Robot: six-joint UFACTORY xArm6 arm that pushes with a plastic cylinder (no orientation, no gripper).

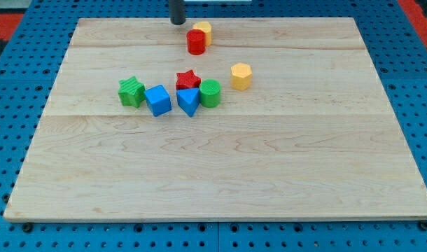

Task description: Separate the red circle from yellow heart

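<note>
The red circle point(195, 42) stands near the board's top edge, touching the yellow heart point(204, 31), which sits just behind it to the upper right. My tip point(177, 22) is at the top edge of the board, a short way up and left of the red circle, not touching it.
Lower down, a cluster holds a green star point(131, 92), a blue cube point(158, 100), a blue triangle point(187, 101), a red star point(188, 79) and a green circle point(210, 92). A yellow hexagon point(241, 75) stands to their right. The wooden board point(220, 175) lies on a blue pegboard.
</note>
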